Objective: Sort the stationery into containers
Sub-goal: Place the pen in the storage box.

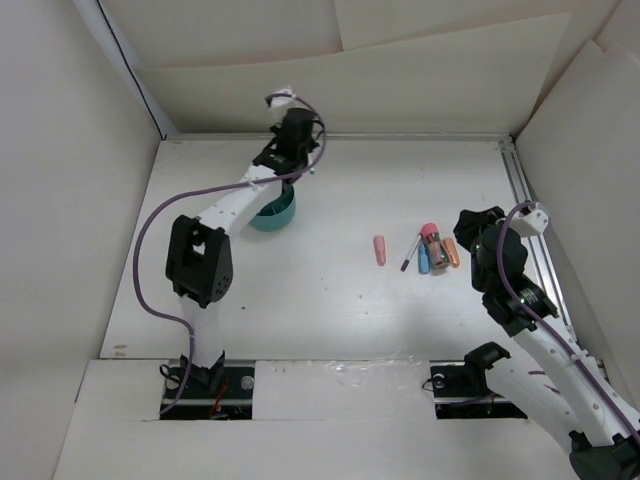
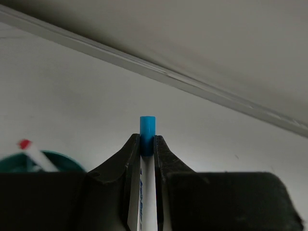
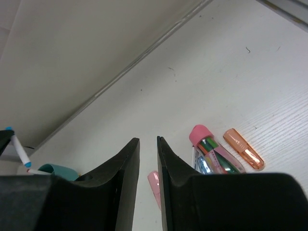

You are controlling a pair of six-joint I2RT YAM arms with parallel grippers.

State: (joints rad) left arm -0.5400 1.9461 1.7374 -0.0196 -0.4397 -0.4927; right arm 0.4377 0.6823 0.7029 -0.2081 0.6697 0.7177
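Observation:
My left gripper (image 2: 147,140) is shut on a thin white pen with a blue cap (image 2: 147,126), which sticks out past the fingertips. In the top view that gripper (image 1: 291,148) hangs just behind and above the round teal organiser bowl (image 1: 275,213). A white pen with a red tip (image 2: 32,154) stands in the bowl (image 2: 60,161). My right gripper (image 3: 147,140) is slightly open and holds nothing. It is raised just to the right of the loose pile: a pink-capped clear tube of coloured pens (image 3: 214,150), an orange stick (image 3: 243,149), a blue stick (image 1: 423,261) and a pink stick (image 1: 380,250).
A metal rail (image 1: 524,205) runs along the table's right side, close to the right arm. White walls enclose the table at the back and on both sides. A thin dark-tipped pen (image 1: 411,252) lies left of the pile.

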